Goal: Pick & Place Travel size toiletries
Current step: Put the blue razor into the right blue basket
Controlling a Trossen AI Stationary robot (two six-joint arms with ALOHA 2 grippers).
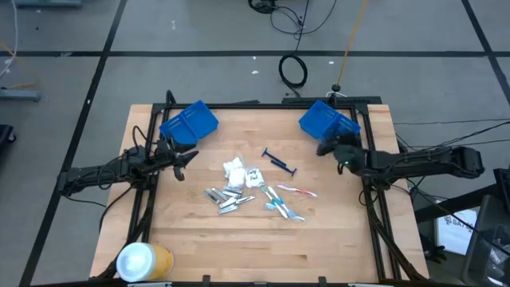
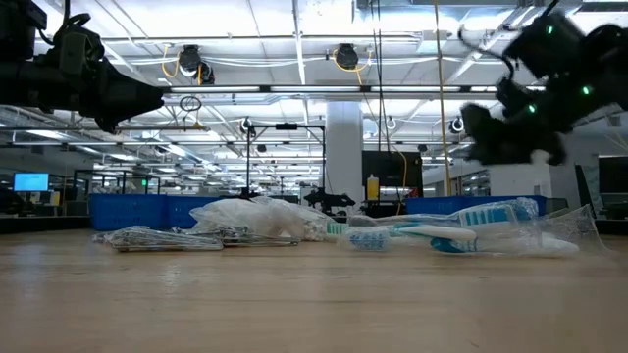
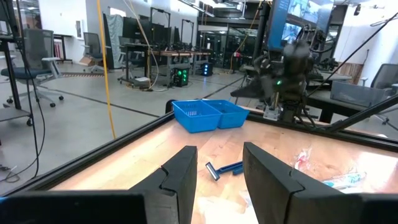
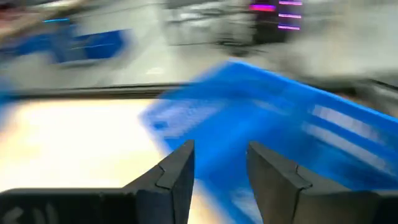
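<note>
My right gripper (image 4: 217,180) hangs open, empty, at the right blue bin (image 1: 325,119); a careless swing could knock it.

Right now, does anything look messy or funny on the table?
Yes. The toiletries lie in a jumbled heap mid-table, outside both bins, and the left bin sits crooked. The right pincer is by the right bin.
</note>
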